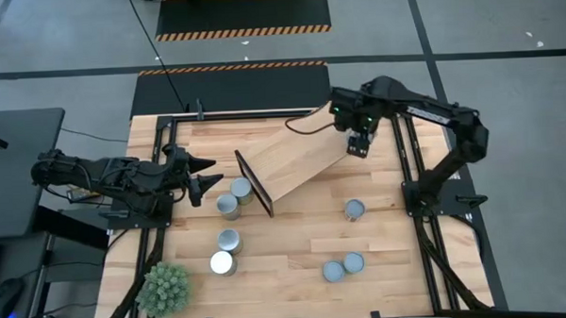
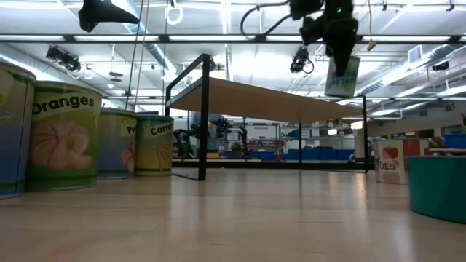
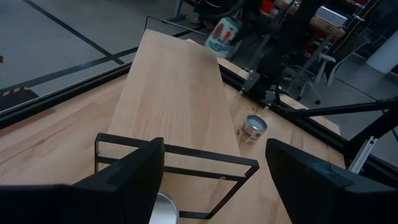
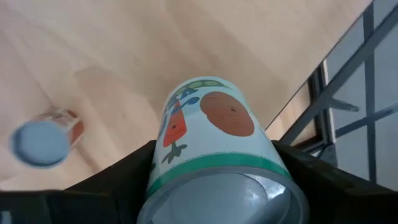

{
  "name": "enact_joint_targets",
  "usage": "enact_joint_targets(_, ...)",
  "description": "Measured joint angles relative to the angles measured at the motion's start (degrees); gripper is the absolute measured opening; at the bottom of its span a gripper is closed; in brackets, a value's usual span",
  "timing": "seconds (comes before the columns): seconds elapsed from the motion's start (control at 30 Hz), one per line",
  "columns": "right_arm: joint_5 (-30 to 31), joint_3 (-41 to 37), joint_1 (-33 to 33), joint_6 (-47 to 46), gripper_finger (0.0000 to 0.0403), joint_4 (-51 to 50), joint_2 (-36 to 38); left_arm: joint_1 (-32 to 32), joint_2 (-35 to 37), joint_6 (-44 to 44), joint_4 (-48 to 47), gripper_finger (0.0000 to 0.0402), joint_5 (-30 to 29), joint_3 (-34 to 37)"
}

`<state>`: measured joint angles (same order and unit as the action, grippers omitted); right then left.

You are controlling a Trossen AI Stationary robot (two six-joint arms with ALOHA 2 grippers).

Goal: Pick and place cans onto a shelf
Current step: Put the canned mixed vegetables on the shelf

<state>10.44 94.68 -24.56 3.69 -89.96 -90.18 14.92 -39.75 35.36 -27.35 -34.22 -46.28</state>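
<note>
The shelf (image 1: 297,160), a light-wood plank with black end frames, stands slanted at the table's far middle. My right gripper (image 1: 358,144) is shut on a can with a vegetable label (image 4: 214,127), above the shelf's right end (image 2: 342,109). My left gripper (image 1: 208,178) is open and empty, raised near the shelf's left end frame (image 3: 177,152). Two cans (image 1: 233,198) stand on the table beside that frame, and two more (image 1: 225,252) stand nearer. One can (image 1: 355,209) stands at the middle right, and two (image 1: 342,266) at the near right. My right gripper pinches the can's side wall (image 4: 168,168) between its two fingers, one on each opposite side, close to the can's upper end. The fingers come from above, pointing down. The can (image 2: 341,76) hangs below the fingers, a little tilted, clear of the shelf.
A spiky green plant (image 1: 165,288) stands at the table's near left corner. Black rails (image 1: 411,164) run along the table's left and right sides. Bare wood lies in the near middle (image 1: 286,258).
</note>
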Motion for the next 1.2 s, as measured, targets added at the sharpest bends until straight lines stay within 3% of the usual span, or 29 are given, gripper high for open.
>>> enact_joint_targets(0.3, 0.17, 1.89, -4.56, 10.91, 0.0291, -0.08, -4.25, 0.00, 0.00, 0.06, 0.00, 0.0286, 0.02, 0.00)
enact_joint_targets(0.53, 0.08, 1.89, -4.85, 26.31, 0.0300, 0.02, -4.25, 0.00, 0.00, 0.43, 0.00, 0.0286, 0.02, 0.00)
enact_joint_targets(0.77, -0.94, 1.89, -4.27, 35.43, 0.0303, 0.42, -4.49, 0.00, 0.00, 0.45, 0.00, 0.0286, 0.04, 0.00)
enact_joint_targets(1.2, -0.13, 0.18, -3.56, 32.96, 0.0324, 0.94, -4.47, 0.00, 0.00, 0.06, -0.02, 0.0286, 0.02, 0.00)
